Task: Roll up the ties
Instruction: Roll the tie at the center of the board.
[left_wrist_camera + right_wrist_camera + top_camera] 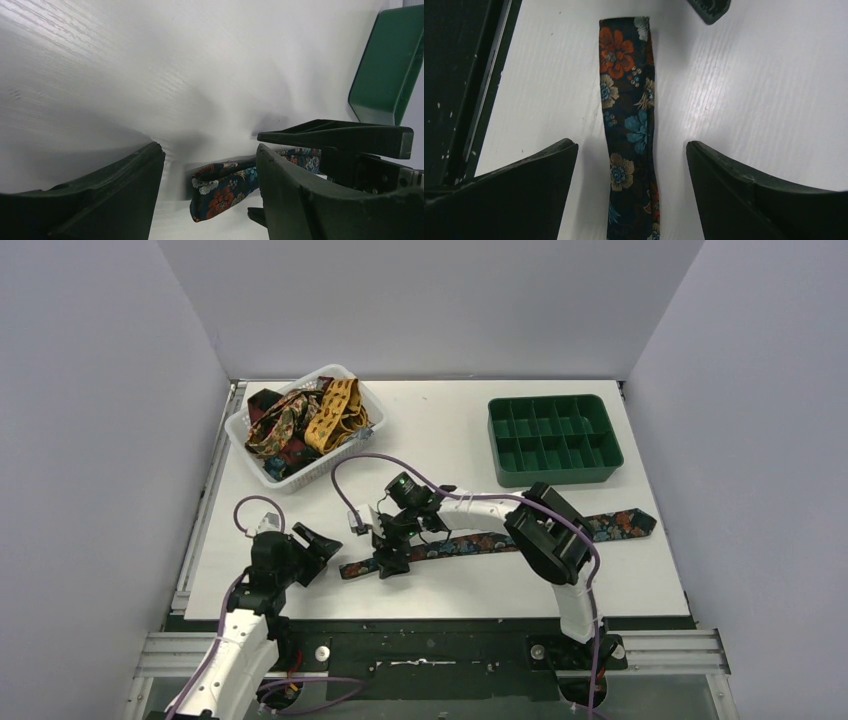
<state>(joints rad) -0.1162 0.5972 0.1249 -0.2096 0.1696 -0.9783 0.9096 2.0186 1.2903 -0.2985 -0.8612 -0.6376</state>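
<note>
A dark floral tie (470,543) lies flat across the near part of the table, wide pointed end at the right (640,521). My right gripper (388,558) is open and straddles the tie near its narrow left end; the tie (629,125) runs between the jaws without touching them. My left gripper (318,540) is open and empty, just left of that end. In the left wrist view the tie's end (220,192) looks folded over, ahead of the left gripper (209,150). The right gripper (630,145) holds nothing.
A white basket (352,390) at the back left holds several other ties, one mustard-yellow (335,415). A green compartment tray (553,472) stands at the back right and shows in the left wrist view (390,65). The table's near edge (430,617) is close in front of the tie.
</note>
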